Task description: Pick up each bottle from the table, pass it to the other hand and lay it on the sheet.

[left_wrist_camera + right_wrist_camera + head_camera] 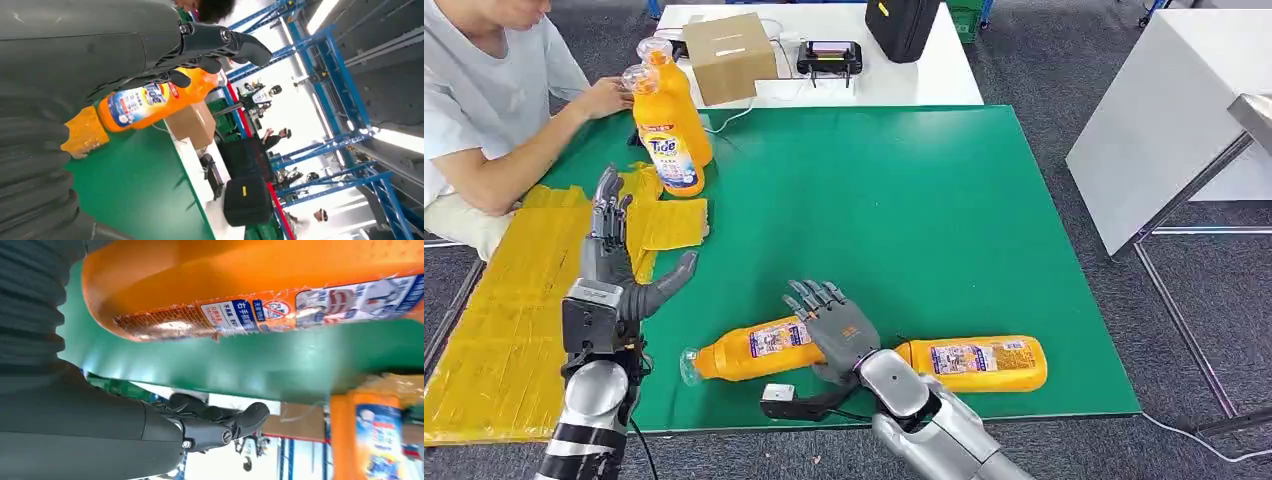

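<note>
Right robot hand [836, 325] hovers spread above the lying bottle [759, 351].

Four orange bottles [674, 130] (two lying), one cardboard box [729, 57].

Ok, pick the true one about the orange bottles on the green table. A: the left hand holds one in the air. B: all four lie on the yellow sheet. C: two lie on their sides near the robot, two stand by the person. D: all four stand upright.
C: one lying bottle and another lying bottle rest on their sides on the green table either side of the right hand, while two upright bottles stand by the person.
</note>
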`<action>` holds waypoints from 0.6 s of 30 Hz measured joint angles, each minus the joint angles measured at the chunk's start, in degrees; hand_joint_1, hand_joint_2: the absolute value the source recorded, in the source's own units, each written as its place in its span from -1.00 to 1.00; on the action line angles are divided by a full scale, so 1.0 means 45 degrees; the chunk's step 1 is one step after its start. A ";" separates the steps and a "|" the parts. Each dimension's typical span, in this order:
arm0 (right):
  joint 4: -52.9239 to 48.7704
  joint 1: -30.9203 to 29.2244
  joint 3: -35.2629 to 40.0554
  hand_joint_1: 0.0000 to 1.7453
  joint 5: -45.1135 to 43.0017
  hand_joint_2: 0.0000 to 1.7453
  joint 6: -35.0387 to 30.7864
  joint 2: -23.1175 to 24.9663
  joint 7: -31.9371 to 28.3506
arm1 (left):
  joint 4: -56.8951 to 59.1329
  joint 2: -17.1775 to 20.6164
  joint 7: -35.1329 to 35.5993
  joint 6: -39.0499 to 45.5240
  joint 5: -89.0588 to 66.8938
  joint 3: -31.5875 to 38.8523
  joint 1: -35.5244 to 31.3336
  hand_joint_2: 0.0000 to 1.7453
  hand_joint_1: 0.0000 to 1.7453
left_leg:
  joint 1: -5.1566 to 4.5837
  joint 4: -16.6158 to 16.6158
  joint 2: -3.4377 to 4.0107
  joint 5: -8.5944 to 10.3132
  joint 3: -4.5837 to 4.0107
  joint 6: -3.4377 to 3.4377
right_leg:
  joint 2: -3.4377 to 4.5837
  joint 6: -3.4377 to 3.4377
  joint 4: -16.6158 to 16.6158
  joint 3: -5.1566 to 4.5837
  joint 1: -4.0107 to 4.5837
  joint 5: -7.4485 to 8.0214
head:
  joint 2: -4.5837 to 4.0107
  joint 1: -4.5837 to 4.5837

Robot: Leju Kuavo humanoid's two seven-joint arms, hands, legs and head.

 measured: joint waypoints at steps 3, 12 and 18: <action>0.0509 -0.0155 -0.0218 -1.00 -0.0276 1.00 -0.0025 0.0131 -0.0068 | 0.0019 -0.0024 0.0000 -0.0029 0.0043 -0.0131 -0.0047 1.00 -1.00 | 0.0000 0.0000 0.0000 0.0000 0.0000 0.0000 | 0.0000 0.0000 0.0000 0.0000 0.0000 0.0000 | 0.0000 -0.0005; 0.1963 -0.0835 -0.0257 0.50 -0.0582 1.00 0.0481 0.0374 -0.1326 | 0.0272 -0.0097 -0.0078 -0.0311 0.0374 -0.0554 -0.0293 1.00 -1.00 | 0.0000 0.0000 0.0000 0.0000 0.0000 0.0000 | 0.0003 0.0000 0.0000 -0.0002 0.0001 0.0001 | 0.0000 -0.0005; 0.2952 -0.1516 -0.0068 0.64 -0.0573 1.00 0.0535 0.0539 -0.1510 | 0.0568 -0.0112 -0.0122 -0.0316 0.0559 -0.0796 -0.0487 1.00 -1.00 | 0.0000 0.0001 0.0003 0.0002 0.0008 0.0001 | 0.0003 0.0002 0.0000 0.0002 0.0001 0.0003 | 0.0000 -0.0005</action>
